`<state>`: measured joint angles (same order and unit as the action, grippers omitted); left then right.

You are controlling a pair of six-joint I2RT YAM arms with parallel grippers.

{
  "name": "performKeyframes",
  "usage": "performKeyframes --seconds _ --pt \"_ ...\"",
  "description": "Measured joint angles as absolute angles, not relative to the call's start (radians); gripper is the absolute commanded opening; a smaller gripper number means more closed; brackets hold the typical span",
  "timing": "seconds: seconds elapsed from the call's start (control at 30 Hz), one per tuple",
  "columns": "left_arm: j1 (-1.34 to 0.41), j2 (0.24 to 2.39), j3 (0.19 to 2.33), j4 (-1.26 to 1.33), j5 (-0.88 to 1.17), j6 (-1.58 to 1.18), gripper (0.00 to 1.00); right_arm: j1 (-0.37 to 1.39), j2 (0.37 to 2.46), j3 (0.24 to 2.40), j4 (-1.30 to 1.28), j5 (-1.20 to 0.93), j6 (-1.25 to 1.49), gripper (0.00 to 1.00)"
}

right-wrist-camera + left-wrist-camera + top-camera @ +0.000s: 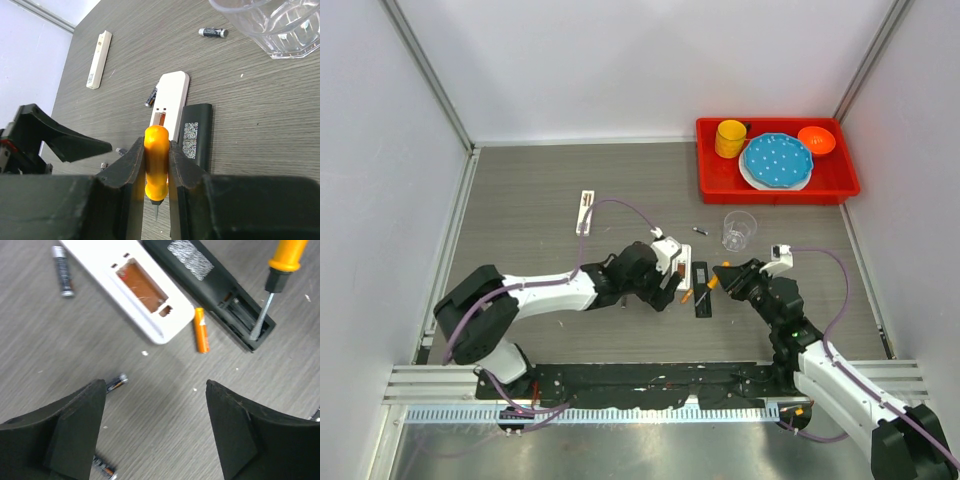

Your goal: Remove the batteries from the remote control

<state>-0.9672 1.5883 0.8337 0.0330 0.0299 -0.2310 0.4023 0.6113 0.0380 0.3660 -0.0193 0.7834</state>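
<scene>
My left gripper (155, 385) stands open over bare table, nothing between its fingers. Just beyond it lies an orange battery (201, 330) loose on the table, between a white remote control (130, 285) with an open, empty bay and a black remote control (215, 285). Three dark batteries lie loose: one far left (64, 271), one by my left finger (116, 383), one below it (102, 467). My right gripper (157, 142) is shut on the orange-handled screwdriver (157, 160), whose tip (257, 325) sits in the black remote's open bay. From above, both grippers (678, 285) (722, 275) flank the black remote (701, 290).
A clear plastic cup (740, 230) stands just behind the remotes, with another dark battery (701, 231) left of it. A red tray (720, 185) holding a yellow cup, blue plate and orange bowl sits at the back right. A thin white remote (585, 212) lies at the back left.
</scene>
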Motion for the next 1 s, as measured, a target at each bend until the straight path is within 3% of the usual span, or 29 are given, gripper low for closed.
performKeyframes --seconds 0.3,0.53,1.0 --pt "-0.967 1.373 0.672 0.131 -0.219 -0.237 1.0 0.403 0.617 0.041 0.364 -0.017 0.779 0.01" --pt "-0.967 1.205 0.554 0.215 -0.386 -0.251 1.0 0.404 0.618 0.041 0.356 0.007 0.77 0.01" --pt "-0.967 1.186 0.541 0.234 -0.509 -0.254 1.0 0.404 0.669 0.066 0.358 0.008 0.762 0.01"
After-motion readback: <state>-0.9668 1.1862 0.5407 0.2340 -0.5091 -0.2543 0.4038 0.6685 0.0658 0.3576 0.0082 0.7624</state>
